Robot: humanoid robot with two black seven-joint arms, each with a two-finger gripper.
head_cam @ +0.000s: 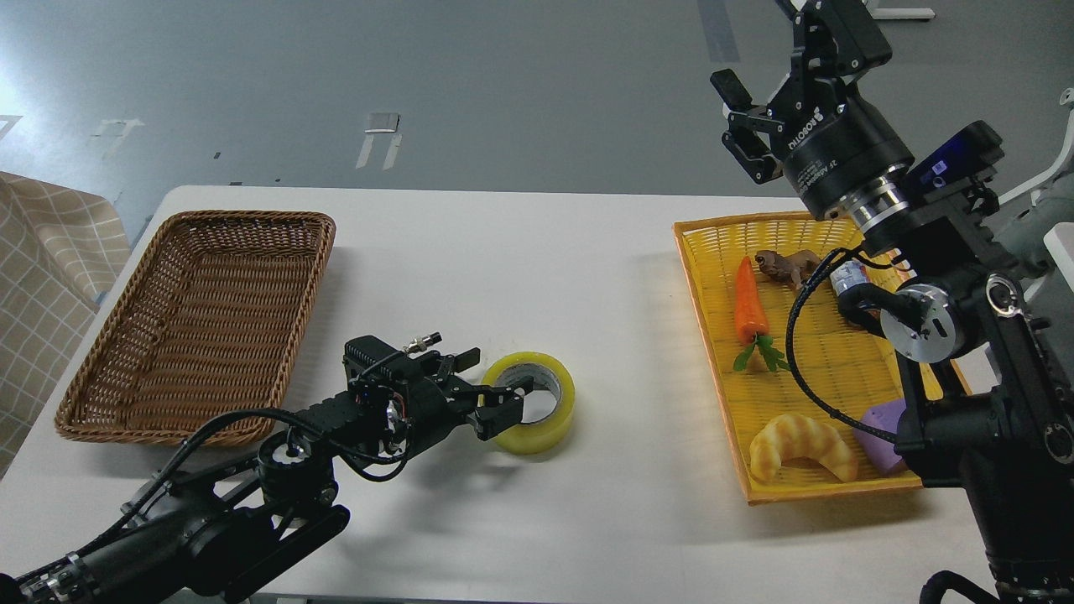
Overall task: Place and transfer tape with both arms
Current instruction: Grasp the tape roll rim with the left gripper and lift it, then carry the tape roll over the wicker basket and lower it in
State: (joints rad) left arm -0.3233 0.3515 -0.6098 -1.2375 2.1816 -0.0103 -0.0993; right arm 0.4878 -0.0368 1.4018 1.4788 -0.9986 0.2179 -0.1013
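The tape [555, 413], a yellow roll with a grey-white core, lies flat on the white table [503, 268] at the front centre. My left gripper [495, 382] is low at the roll's left side. Its fingers are spread, with one finger [502, 407] against the roll's left wall and the other up and to the left, off the roll. It grips nothing. My right gripper [742, 117] is raised high above the back right of the table, open and empty.
An empty brown wicker basket [243, 216] stands at the left. A yellow tray [713, 369] at the right holds a carrot [749, 306], a croissant [801, 445], a purple block [877, 428] and a brown figure [784, 264]. A checked cloth lies at the far left edge.
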